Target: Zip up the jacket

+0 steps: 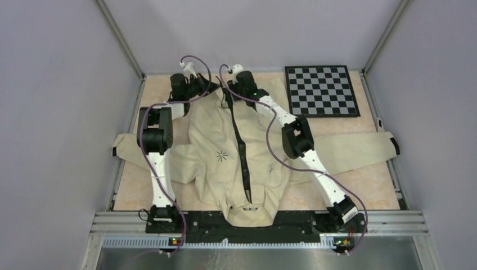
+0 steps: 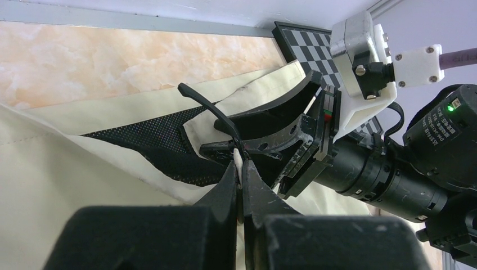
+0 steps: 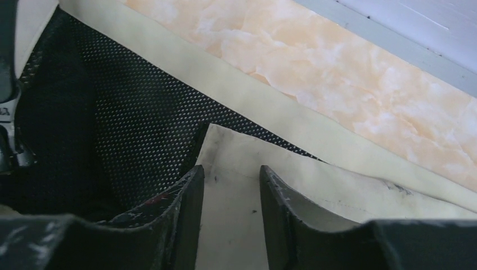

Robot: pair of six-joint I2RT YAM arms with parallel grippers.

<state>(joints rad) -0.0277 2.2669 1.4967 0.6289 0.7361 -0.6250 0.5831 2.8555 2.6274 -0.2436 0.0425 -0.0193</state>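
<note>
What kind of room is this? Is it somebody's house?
Probably not a house: it looks like a robot test booth. Plain grey walls box in the table, and a checkerboard lies beside the jacket.

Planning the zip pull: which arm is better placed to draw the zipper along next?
Left, probably. The left gripper is shut on a thin fabric edge, while the right gripper is open over the jacket hem, suited to holding it.

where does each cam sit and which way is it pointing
Top external: above and behind the bases, looking down on the jacket, checkerboard and both arms.
Left wrist: low over the jacket's far end, its left gripper shut on a thin fabric edge, facing the right gripper.
Right wrist: looking past the open right gripper onto the cream flap.
Both wrist views share the mesh lining.
</note>
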